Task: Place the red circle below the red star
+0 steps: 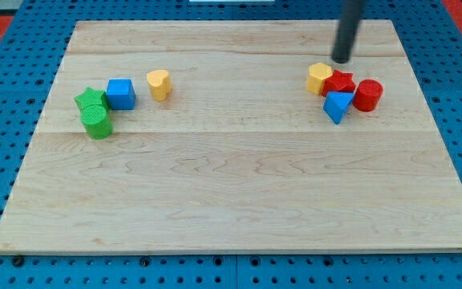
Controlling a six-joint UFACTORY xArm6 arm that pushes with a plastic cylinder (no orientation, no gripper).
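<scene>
The red circle point(368, 95) is a red cylinder at the view's right, just right of the red star point(340, 82) and touching or nearly touching it. A blue triangle point(338, 106) sits right below the red star. A yellow hexagon point(320, 78) sits at the star's left. My tip point(342, 60) is a dark rod end just above the red star and the yellow hexagon, a small gap away from both.
At the view's left are a green star point(91, 99), a green circle point(97, 122), a blue square point(120, 93) and a yellow heart point(160, 83). The wooden board point(231, 201) lies on a blue pegboard.
</scene>
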